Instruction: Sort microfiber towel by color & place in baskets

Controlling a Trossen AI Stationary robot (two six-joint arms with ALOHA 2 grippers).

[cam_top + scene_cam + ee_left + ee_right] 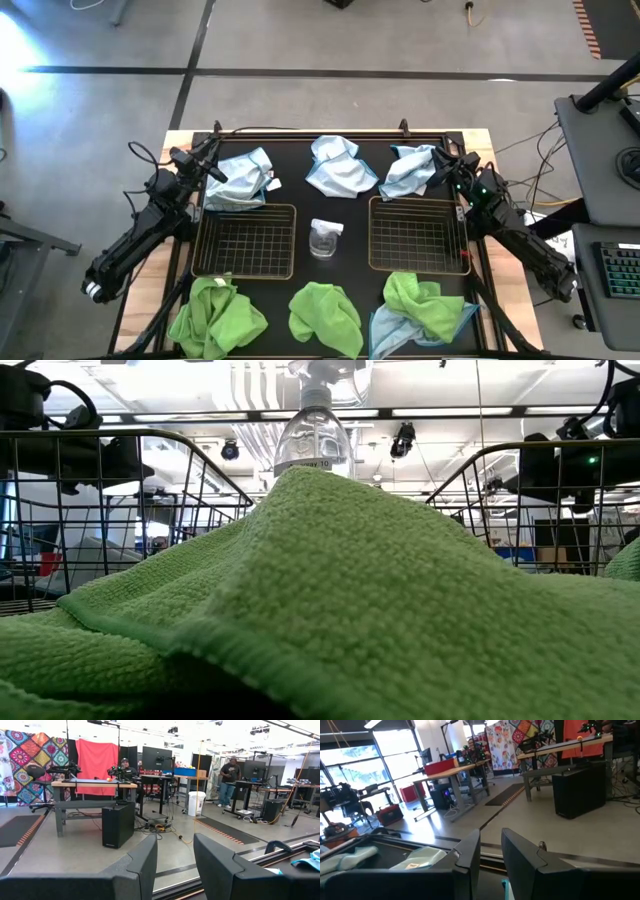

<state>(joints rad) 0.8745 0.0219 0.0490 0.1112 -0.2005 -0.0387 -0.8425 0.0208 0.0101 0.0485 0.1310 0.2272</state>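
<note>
Blue towel [237, 178] just beside the left pincer [213, 170], fingers spread apart.

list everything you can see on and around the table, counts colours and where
blue towels: four, pale blue; three along the far edge, at; a fourth under the near right green towel
green towels: three, lime green; along the near edge, at
baskets: two, bronze wire, both holding nothing; mid-table, left and right
spray bottle: one, clear; between the baskets
table: one, black top, wooden edge
people: two, in the room beyond
left pincer: open, above the left blue towel
right pincer: open, above the right blue towel
</note>
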